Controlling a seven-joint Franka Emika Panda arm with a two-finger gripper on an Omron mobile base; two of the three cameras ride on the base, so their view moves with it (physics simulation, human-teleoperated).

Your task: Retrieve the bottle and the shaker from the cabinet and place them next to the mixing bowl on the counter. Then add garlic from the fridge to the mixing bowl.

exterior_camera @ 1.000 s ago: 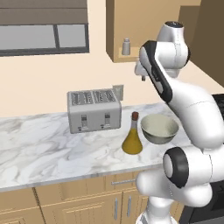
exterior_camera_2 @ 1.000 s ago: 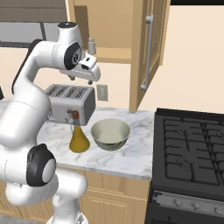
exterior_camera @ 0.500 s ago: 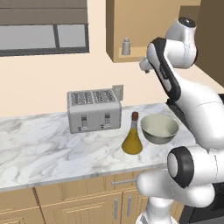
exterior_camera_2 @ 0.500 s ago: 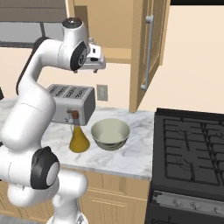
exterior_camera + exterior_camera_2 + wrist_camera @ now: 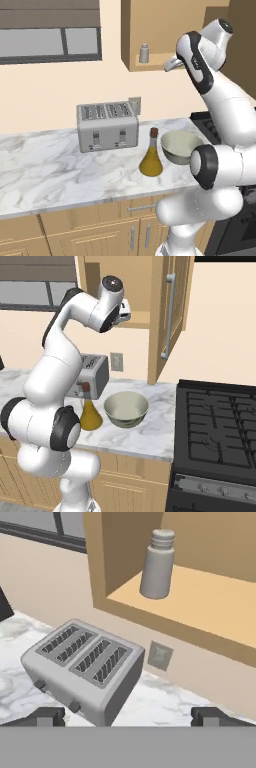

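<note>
The grey shaker (image 5: 157, 564) with its silvery cap stands upright on the shelf of the open tan cabinet (image 5: 200, 602). My gripper (image 5: 129, 716) is open and empty, a short way in front of the shelf and below the shaker's level. From the left base it hangs (image 5: 171, 63) just right of the shaker (image 5: 144, 53). On the marble counter (image 5: 60, 175) the bottle (image 5: 151, 157) of yellow oil stands upright, close beside the mixing bowl (image 5: 181, 146) on its left. The bowl (image 5: 126, 408) looks empty.
A silver four-slot toaster (image 5: 107, 126) sits on the counter left of the bottle, under the cabinet. The cabinet door (image 5: 162, 316) stands open to the right of my hand. A black stove (image 5: 220, 436) adjoins the counter's right end.
The arm has lifted and swung the hand up from above the toaster to the cabinet shelf's front edge. The jaws stayed open. Bottle, bowl and shaker have not moved.
</note>
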